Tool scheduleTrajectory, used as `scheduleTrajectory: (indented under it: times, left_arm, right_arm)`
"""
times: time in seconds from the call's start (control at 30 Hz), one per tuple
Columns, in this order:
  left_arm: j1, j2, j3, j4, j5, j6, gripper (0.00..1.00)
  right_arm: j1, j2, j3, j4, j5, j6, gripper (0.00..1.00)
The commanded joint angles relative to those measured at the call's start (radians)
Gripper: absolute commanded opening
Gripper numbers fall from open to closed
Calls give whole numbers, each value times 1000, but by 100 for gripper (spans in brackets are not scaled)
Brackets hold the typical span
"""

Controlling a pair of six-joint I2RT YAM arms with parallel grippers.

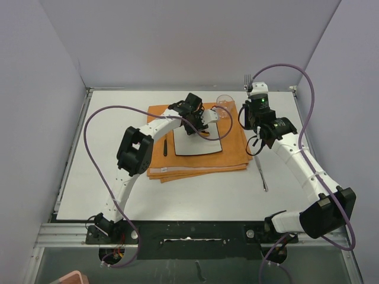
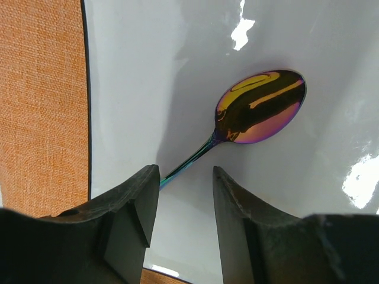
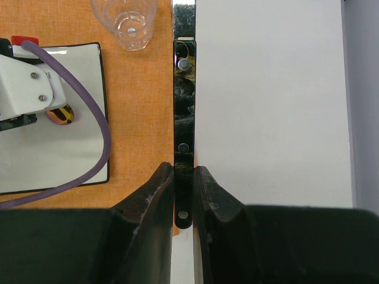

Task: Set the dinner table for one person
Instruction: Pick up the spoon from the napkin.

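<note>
The dinner table (image 1: 118, 177) is pale grey-white; it also shows in the right wrist view (image 3: 266, 118). An orange placemat (image 1: 234, 151) lies on it and carries a square white plate (image 1: 201, 147). An iridescent spoon (image 2: 260, 106) lies on the plate (image 2: 148, 89). My left gripper (image 2: 185, 171) hangs open just above the plate, its jaws on either side of the spoon's handle end without gripping it. My right gripper (image 3: 183, 168) is shut on the black riveted handle of a fork (image 3: 183, 89), held above the placemat's right edge (image 3: 142, 89). The fork's tines (image 1: 247, 77) show in the top view.
A clear glass (image 1: 225, 102) stands on the placemat's far right corner, close to both grippers. A metal knife (image 1: 262, 174) lies on the table right of the placemat. A short dark utensil (image 1: 165, 148) lies on the placemat left of the plate. Grey walls enclose the table.
</note>
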Motion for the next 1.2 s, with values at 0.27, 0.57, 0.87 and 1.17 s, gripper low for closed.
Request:
scheduleTrajectory:
  times: [0.27,0.57,0.87,1.17]
  left_arm:
    - [-26,-2,-81,68,20,-62,0]
    - [-40,-119,-61,51,-70,-200,0]
    - [-36,-323,50,-26,-132,-524,0]
    - [-31,-506,-232,135,-72,-920,0]
  right_arm:
    - [6,-4,53,52,18,11,0]
    - [5,-19,30,75,44,12,0]
    - [8,-18,50,87,20,45,0]
    - [7,-59,104,89,17,66,0]
